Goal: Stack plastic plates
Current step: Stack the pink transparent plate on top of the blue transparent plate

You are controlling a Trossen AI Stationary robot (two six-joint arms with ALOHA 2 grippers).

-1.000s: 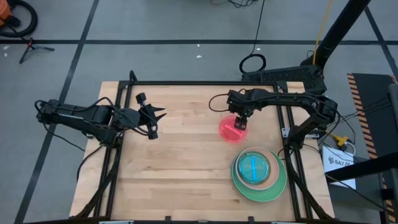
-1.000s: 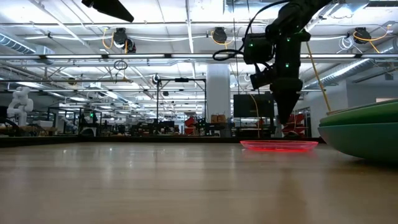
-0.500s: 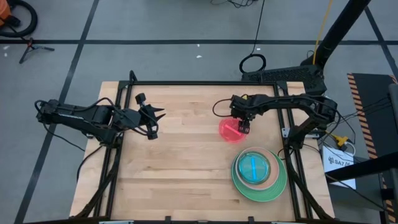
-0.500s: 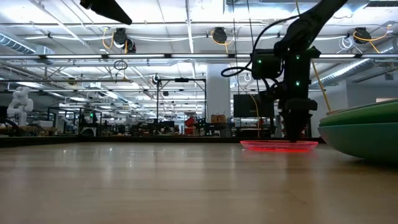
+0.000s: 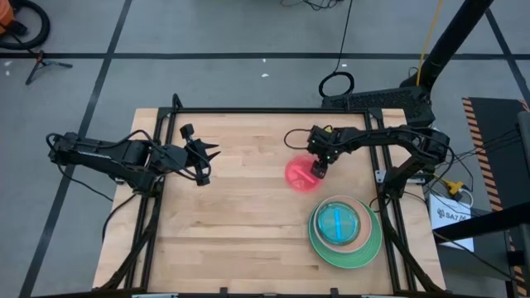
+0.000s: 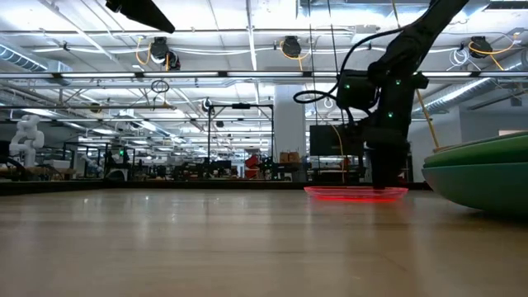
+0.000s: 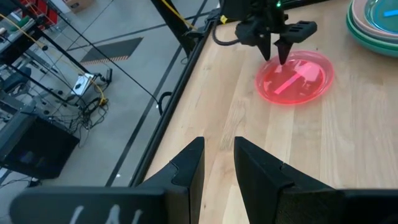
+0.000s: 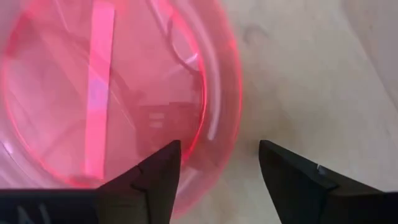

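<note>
- Landmark: red plate (image 5: 301,175), small, translucent, flat on the wooden table (image 5: 240,223), alone, in the far right part of the top.
- Right gripper (image 5: 318,170) is down at the red plate's rim, on the edge nearest the right arm's base. Jaws about half open, nothing pinched.
- Right wrist view: one finger (image 8: 158,171) sits over the plate's inside, the other (image 8: 292,171) over bare wood outside it; the rim (image 8: 231,93) runs through the gap between them. So the jaws straddle the rim, not clamped on it.
- Low view: the right gripper (image 6: 386,183) stands upright with its tips at plate level; the red plate (image 6: 356,193) lies flat on the table. Cannot tell whether the tips touch it.
- Plate stack (image 5: 344,230): on the near side of the red plate, toward the table's right edge, apart from it. Large green plate at the bottom, lighter ones over it, a blue one on top.
- Left gripper (image 5: 204,162): well apart from the red plate, across the table on its left side, above bare wood. Its fingers (image 7: 186,171) are slightly parted, holding nothing.
- Left wrist view looks across at the red plate (image 7: 295,76) with the right gripper (image 7: 275,53) at its far rim.
</note>
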